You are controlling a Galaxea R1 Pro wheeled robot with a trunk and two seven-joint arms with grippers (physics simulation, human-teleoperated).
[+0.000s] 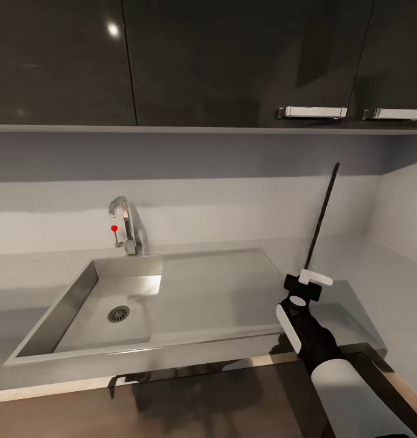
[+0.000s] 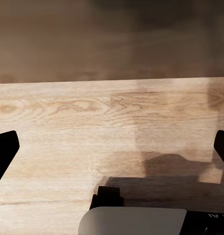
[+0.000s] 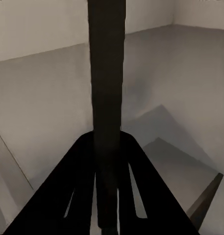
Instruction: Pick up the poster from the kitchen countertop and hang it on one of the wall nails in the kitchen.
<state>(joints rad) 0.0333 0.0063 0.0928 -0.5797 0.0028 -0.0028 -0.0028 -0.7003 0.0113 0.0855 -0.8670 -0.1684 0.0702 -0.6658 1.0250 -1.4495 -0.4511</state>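
Right gripper (image 1: 305, 281) clenched on the poster (image 1: 322, 216), held edge-on and near upright above the kitchen countertop (image 1: 354, 267), at 3 o'clock of the sink (image 1: 68, 304). Left gripper (image 2: 112, 147) released over wood floor (image 2: 92, 117).

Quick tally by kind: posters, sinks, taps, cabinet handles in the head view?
Posters: 1, held edge-on by the right gripper (poster)
Sinks: 1 (sink)
Taps: 1 (tap)
Cabinet handles: 2 (handle, handle)
Total: 5
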